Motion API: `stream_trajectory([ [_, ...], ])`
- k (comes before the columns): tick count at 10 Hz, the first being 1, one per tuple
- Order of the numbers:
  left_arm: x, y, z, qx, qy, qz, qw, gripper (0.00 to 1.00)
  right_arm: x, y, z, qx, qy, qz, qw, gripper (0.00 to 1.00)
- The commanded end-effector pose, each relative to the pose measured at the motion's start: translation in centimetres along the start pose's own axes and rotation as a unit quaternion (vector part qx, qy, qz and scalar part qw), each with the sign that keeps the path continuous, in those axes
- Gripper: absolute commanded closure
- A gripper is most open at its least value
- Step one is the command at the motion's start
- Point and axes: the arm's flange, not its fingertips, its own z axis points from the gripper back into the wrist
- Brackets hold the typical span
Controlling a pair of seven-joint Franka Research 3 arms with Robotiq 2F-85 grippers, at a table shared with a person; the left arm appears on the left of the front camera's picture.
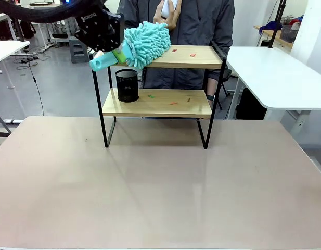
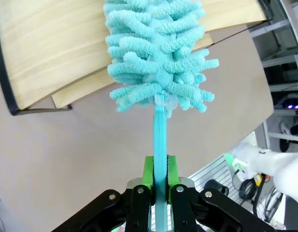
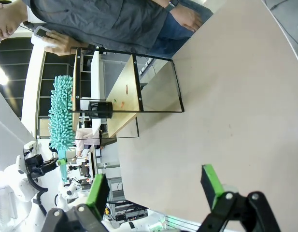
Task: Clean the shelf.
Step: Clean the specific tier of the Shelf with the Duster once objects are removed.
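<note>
Bare tabletop is left open before the shelf, set near the far edge. A teal duster, pinched by the left gripper, is laid over the top board's left end. The right gripper is held spread. Lettering on the left gripper is too small to be read.

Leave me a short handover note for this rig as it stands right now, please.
Left gripper: fingers shut on the handle of the teal microfibre duster. The duster's head is at the left end of the top board of the shelf.
Right gripper: open, holding nothing, above the table, apart from the shelf.
A black mesh pen cup stands at the left end of the lower board.
Done: the duster is in the grip and at the top board.
Left: small coloured scraps lie on both boards, so both need sweeping.
</note>
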Motion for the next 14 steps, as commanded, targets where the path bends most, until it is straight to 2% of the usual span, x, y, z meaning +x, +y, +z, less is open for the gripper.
stream_trajectory([
  [1, 1.0, -1.3, 0.1, 0.006, 0.013, -0.004, 1.000, 0.88, 0.2, 0.0, -0.2, 0.013, -0.006, 0.013, 1.000, 0.00],
  [4, 2.3, -2.6, -0.3, -0.014, 0.021, -0.035, 0.999, 0.88, 0.2, 0.0, -0.2, 0.013, -0.006, 0.013, 1.000, 0.00],
  [7, 2.9, -2.8, -0.1, -0.041, 0.094, -0.138, 0.985, 0.88, 0.2, 0.0, -0.2, 0.013, -0.006, 0.013, 1.000, 0.00],
  [9, 2.7, -2.3, 1.5, -0.073, 0.144, -0.226, 0.961, 0.88, 0.2, 0.0, -0.2, 0.013, -0.006, 0.013, 1.000, 0.00],
  [10, 2.0, -1.5, 3.1, -0.107, 0.175, -0.280, 0.938, 0.88, 0.2, 0.0, -0.2, 0.013, -0.006, 0.013, 1.000, 0.00],
  [11, 1.1, -0.5, 4.9, -0.130, 0.187, -0.319, 0.920, 0.88, 0.2, 0.0, -0.2, 0.013, -0.006, 0.013, 1.000, 0.00],
  [13, -1.2, 1.1, 7.9, -0.181, 0.179, -0.373, 0.892, 0.88, 0.2, 0.0, -0.2, 0.013, -0.006, 0.013, 1.000, 0.00],
  [14, -1.4, 1.4, 8.3, -0.183, 0.161, -0.367, 0.898, 0.88, 0.2, 0.0, -0.2, 0.013, -0.006, 0.013, 1.000, 0.00],
])
